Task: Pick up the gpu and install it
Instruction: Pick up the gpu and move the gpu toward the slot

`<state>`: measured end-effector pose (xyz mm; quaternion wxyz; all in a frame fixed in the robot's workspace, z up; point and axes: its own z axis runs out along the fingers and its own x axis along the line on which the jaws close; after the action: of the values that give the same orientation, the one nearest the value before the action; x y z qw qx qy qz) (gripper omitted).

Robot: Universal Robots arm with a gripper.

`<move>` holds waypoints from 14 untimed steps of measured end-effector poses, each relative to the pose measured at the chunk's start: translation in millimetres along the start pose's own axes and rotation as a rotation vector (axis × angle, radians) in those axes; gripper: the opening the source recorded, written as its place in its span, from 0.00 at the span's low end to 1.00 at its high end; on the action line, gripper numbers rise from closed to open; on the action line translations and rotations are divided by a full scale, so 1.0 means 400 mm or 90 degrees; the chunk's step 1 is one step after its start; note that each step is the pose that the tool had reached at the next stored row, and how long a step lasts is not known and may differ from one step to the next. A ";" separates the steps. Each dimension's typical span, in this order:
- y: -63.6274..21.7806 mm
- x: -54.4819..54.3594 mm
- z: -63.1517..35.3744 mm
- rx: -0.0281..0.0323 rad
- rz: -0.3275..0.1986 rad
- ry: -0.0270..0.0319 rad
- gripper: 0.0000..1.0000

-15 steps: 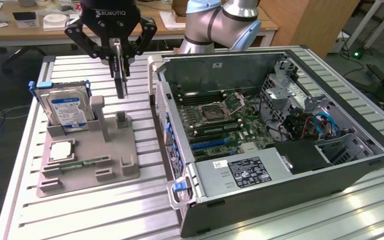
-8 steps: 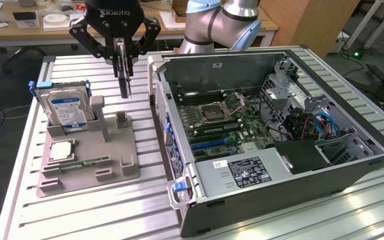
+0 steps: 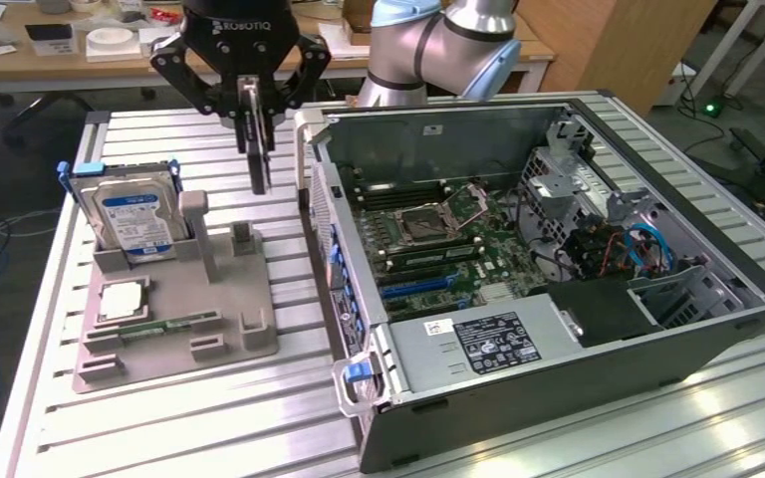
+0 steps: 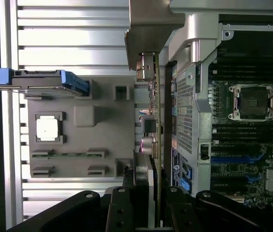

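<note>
My gripper (image 3: 251, 108) hangs above the table, shut on the gpu (image 3: 259, 154), a thin dark card held on edge and pointing down. The card is in the air over the gap between the grey parts holder (image 3: 223, 344) and the open computer case (image 3: 701, 329). In the wrist view the gpu (image 4: 154, 96) appears edge-on, with its metal bracket at the far end, running out from my gripper (image 4: 150, 200) along the case's side wall. The motherboard (image 3: 422, 239) lies exposed inside the case.
The grey holder carries a hard drive (image 3: 130, 214) standing in a blue frame, a square processor (image 3: 123, 299) and a green memory stick (image 3: 170, 324). A power supply (image 3: 482, 339) sits at the case's near end. Desks stand behind the ribbed metal table (image 3: 156, 418).
</note>
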<state>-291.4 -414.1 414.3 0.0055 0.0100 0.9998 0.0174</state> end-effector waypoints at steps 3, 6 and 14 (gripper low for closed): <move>0.000 -0.010 0.000 0.0000 0.000 0.0000 0.28; 0.000 -0.021 0.000 0.0000 0.000 0.0000 0.28; 0.001 -0.041 0.001 0.0000 0.000 0.0000 0.28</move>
<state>-274.9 -414.1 414.2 0.0056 0.0099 0.9998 0.0174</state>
